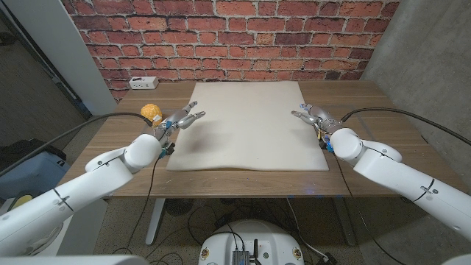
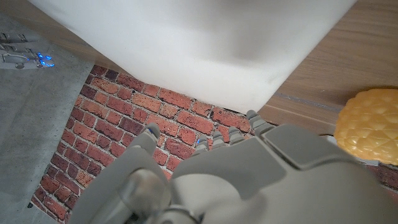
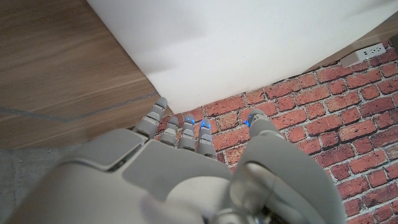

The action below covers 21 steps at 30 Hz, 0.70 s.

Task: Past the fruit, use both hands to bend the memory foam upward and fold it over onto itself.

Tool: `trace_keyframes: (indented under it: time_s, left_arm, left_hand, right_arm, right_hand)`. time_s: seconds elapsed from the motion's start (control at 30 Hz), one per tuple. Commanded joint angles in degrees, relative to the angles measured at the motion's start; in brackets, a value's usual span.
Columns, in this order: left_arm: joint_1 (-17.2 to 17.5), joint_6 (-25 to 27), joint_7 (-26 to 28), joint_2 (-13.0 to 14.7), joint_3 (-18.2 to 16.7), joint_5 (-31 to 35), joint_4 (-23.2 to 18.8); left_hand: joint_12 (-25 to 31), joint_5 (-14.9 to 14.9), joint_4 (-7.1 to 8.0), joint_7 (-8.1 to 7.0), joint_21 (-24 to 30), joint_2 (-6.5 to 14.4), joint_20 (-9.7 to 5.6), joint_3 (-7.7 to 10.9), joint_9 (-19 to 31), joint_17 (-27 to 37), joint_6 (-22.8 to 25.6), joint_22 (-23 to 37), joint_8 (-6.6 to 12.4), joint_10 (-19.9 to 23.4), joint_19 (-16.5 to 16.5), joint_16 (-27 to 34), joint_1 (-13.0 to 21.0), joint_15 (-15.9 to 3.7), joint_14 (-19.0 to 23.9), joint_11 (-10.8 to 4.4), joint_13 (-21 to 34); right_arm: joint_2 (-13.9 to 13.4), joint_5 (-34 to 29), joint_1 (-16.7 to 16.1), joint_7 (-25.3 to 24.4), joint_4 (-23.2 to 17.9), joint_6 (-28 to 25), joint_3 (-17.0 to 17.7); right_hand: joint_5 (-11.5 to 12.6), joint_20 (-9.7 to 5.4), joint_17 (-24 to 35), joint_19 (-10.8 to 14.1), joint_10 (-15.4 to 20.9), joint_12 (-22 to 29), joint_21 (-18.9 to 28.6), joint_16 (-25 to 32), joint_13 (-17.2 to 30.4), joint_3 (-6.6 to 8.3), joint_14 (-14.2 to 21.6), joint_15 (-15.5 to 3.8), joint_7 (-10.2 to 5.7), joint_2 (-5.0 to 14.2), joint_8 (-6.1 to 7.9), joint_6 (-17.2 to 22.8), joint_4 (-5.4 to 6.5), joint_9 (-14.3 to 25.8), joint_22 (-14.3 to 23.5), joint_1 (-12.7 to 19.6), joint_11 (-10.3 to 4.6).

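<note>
The memory foam [image 1: 246, 125], a pale off-white sheet, is lying flat across the middle of the wooden table [image 1: 368, 96], its far edge reaching toward the brick wall [image 1: 235, 37] and its near edge showing a slight ripple. Nothing is folded yet.

The left hand [image 1: 179, 120] is hovering at the foam's left edge, fingers [image 1: 193, 117] stretched forward and slightly apart, tips reaching over the sheet's border and throwing a shadow on it. It is holding nothing; the tips are not touching the foam. In the left wrist view the left hand's [image 2: 249, 174] fingers are pointing toward the foam's [image 2: 205, 43] corner without closing on it, and the yellow textured fruit [image 2: 368, 124] is sitting just beside the hand on the bare wood.

In the head view the fruit [image 1: 151, 112] is sitting just off the foam's left edge, close behind the left hand (partly hidden by it).

The right hand [image 1: 313, 117] is hovering at the foam's right edge, fingers [image 1: 302, 115] extended toward the sheet, loosely spread, gripping nothing. In the right wrist view the right hand's [image 3: 199, 168] fingertips [image 3: 160, 104] are hovering close to the foam's [image 3: 249, 43] edge, not touching it.

A white power strip [image 1: 143, 82] is lying at the table's far left corner against the wall, also showing in the right wrist view [image 3: 368, 53].
</note>
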Motion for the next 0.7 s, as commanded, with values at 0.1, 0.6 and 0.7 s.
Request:
trace_keyframes:
  time_s: [0.1, 0.6, 0.7]
  left_arm:
    - [5.17, 3.0, -0.27, 4.08, -3.18, -0.49, -5.05]
    - [10.25, 7.62, -0.64, 9.32, -5.96, 0.58, -11.01]
    - [11.48, 8.67, -0.39, 10.04, -6.6, 0.76, -12.13]
  left_hand:
    - [0.02, -0.21, -0.59, -0.06, -0.36, 0.08, 0.08, -0.06, 0.16, 0.19, -0.4, 0.34, -0.13, -1.37, -0.2, 0.05, 0.23, 0.01, -1.98, -0.17, 0.12]
    - [-0.02, -0.28, -1.42, -0.25, -0.5, -0.26, 0.13, -0.38, 0.18, 0.16, -1.17, 0.32, -0.21, -1.88, -0.02, 0.03, 0.53, -0.14, -2.33, -0.32, 0.13]
    - [0.03, -0.31, -1.62, -0.31, -0.52, -0.38, 0.03, -0.47, 0.18, 0.16, -1.27, 0.31, -0.19, -1.82, 0.02, 0.05, 0.61, -0.28, -2.34, -0.41, 0.13]
  right_arm:
    - [-2.51, -2.61, -1.13, -0.29, -6.87, -8.85, -1.65]
    - [-4.65, -3.51, -3.35, -1.1, -12.03, -13.87, -2.5]
    - [-4.84, -3.62, -3.75, -1.39, -12.73, -14.66, -2.69]
  right_hand:
    - [-0.12, 0.19, 0.15, 0.6, 0.94, 0.05, 0.4, 0.46, 0.09, 0.31, 0.31, -0.21, -0.3, 0.08, 0.28, 0.86, -0.66, 0.3, 0.18, 0.97, 0.0]
    - [-0.35, 0.29, 0.16, 1.03, 2.06, 0.21, 0.42, 0.55, 0.11, 0.83, 1.13, -1.27, -0.62, 0.05, 0.42, 2.15, -1.29, 0.34, 0.17, 1.75, 0.47]
    - [-0.38, 0.23, 0.17, 1.07, 2.16, 0.22, 0.42, 0.54, 0.11, 0.88, 1.16, -1.36, -0.63, 0.05, 0.38, 2.17, -1.34, 0.34, 0.17, 1.81, 0.32]
